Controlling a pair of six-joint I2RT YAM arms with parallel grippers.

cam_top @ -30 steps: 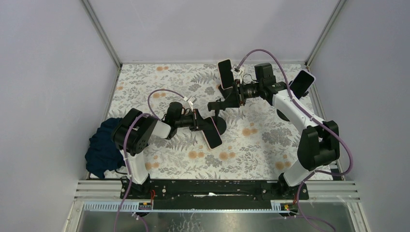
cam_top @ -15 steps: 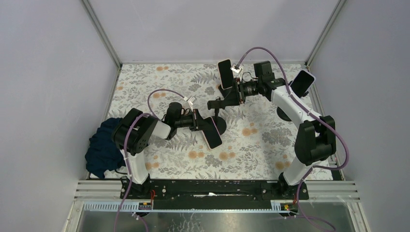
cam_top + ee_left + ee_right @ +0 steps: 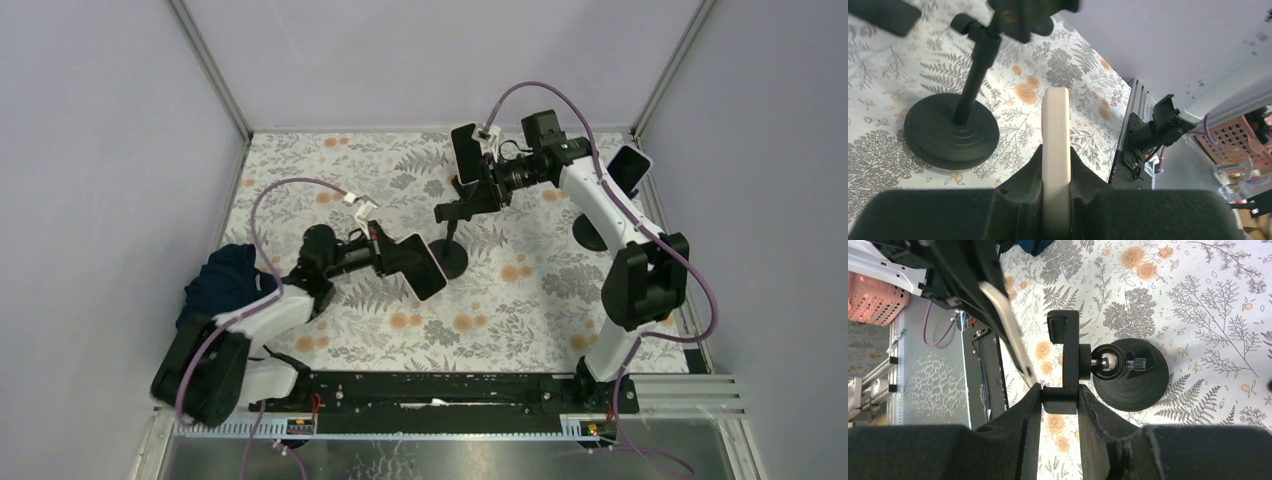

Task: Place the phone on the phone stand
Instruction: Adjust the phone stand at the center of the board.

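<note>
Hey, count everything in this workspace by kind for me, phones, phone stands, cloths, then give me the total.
Phones: 3 (held phone in the left gripper, back phone, right phone)
Phone stands: 2 in view (centre stand, right stand); whatever props the back phone is hidden
Cloths: 1 (dark blue cloth)
Total: 6

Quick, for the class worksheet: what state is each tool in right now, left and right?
Left tool: closed, holding the phone.
Right tool: closed on the phone stand's clamp.
</note>
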